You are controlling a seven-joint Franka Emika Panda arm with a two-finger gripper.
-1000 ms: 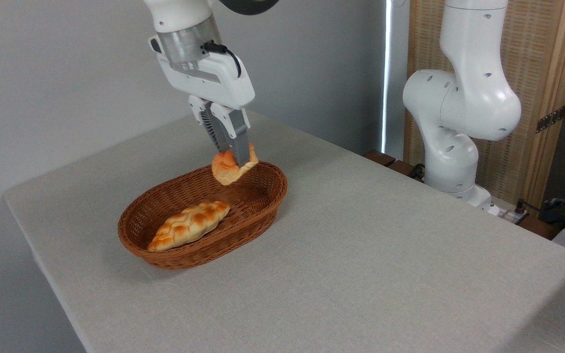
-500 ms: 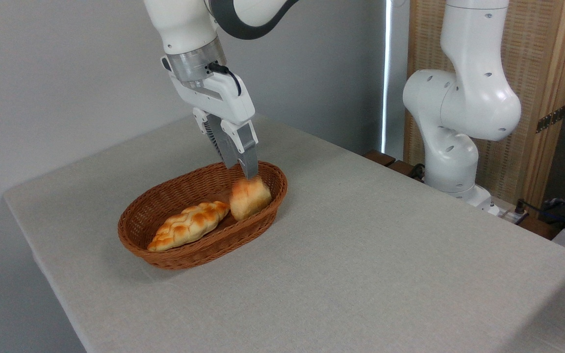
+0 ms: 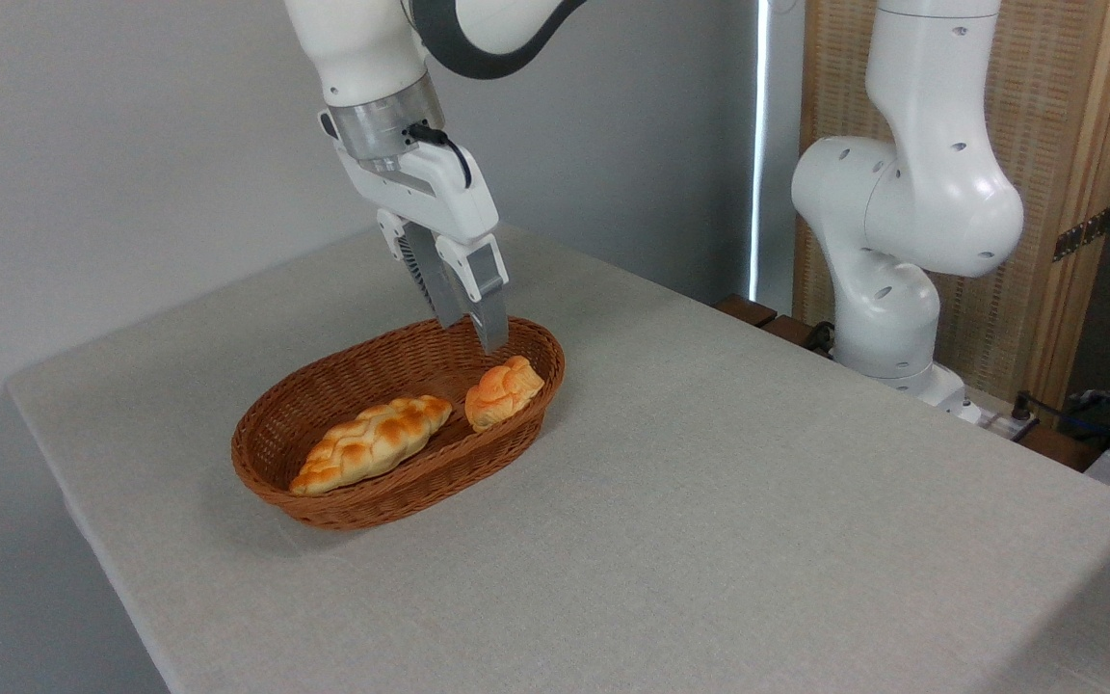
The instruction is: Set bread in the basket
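Now the bread (image 3: pixel 503 390) lies tilted against the basket (image 3: pixel 343 501) wall.

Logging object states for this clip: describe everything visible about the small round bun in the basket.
The bun is small and knotted, with a glossy orange-golden crust and paler creases between its folds. It lies inside the basket at the right end, tilted and leaning against the woven wall near the rim. Its lower left side is close to the tip of the braided loaf; whether they touch cannot be told. The gripper hangs just above it, fingers clear of the crust, holding nothing.
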